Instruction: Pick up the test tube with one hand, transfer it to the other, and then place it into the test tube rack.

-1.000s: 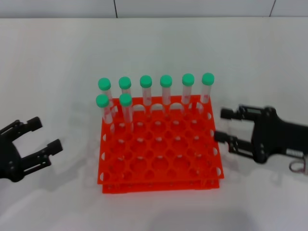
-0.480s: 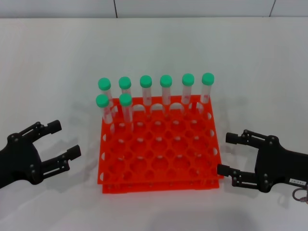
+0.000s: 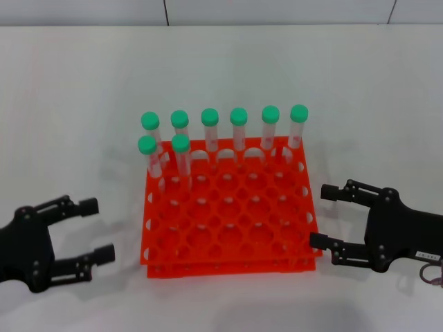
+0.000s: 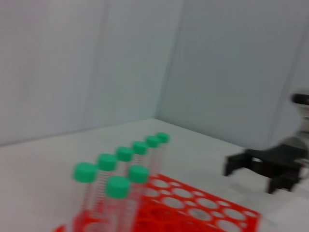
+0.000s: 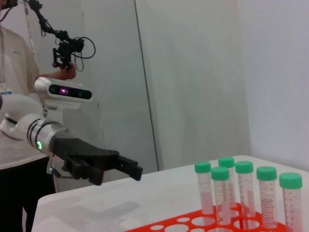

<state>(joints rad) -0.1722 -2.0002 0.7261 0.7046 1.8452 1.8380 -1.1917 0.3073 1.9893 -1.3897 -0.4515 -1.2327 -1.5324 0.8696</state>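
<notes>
— How is the left tool (image 3: 91, 229) found?

— It is seen released, with its fingers spread wide and nothing held between them. It is placed near the desk's (image 3: 83, 83) front left corner, just off the left side of the test tube rack (image 3: 228, 214), without contact. From the right wrist view the same tool (image 5: 130, 169) is shown lifted above the desk surface, fingers parted.

— And the right tool (image 3: 327, 216)?

— It is likewise released and empty, its fingers set wide apart. It is positioned toward the front right of the desk, with its lower fingertip just beside the rack's front right corner; whether contact is made cannot be told.

— Where are the tubes kept?

— Eight green-capped tubes are stood upright in the rack. Six are lined along the row nearest the desk's far edge, and two more are set in the next row at the left end. The test tube (image 3: 181, 160) taken as the task's own cannot be singled out with certainty; the right one of that pair is marked here.
</notes>
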